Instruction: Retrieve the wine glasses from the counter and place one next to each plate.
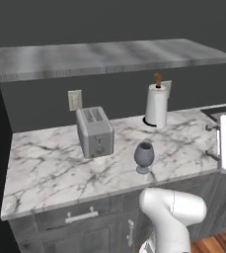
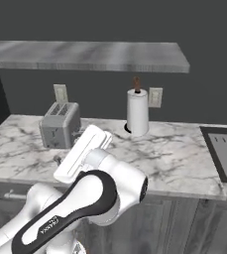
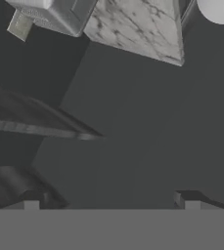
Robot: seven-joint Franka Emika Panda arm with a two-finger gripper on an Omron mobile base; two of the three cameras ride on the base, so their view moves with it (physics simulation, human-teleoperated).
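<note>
Our pincer (image 3: 111, 200) stands wide open, probably far from the wine glass (image 1: 144, 157); a hasty reach could topple it off the bench (image 1: 50, 168).

You see one wine glass (image 1: 144, 156), one toaster (image 1: 94, 131), one paper towel roll (image 1: 156, 105) on the bench (image 1: 45, 173).

The arm (image 2: 80, 198) consists of rounded glossy white shells joined by dark grey joint sections. 1 dark link carries small white lettering along its side. The hand (image 2: 83, 151) is a flat white block. 2 small dark fingertips (image 3: 31, 199) terminate the gripper (image 3: 108, 200).
</note>
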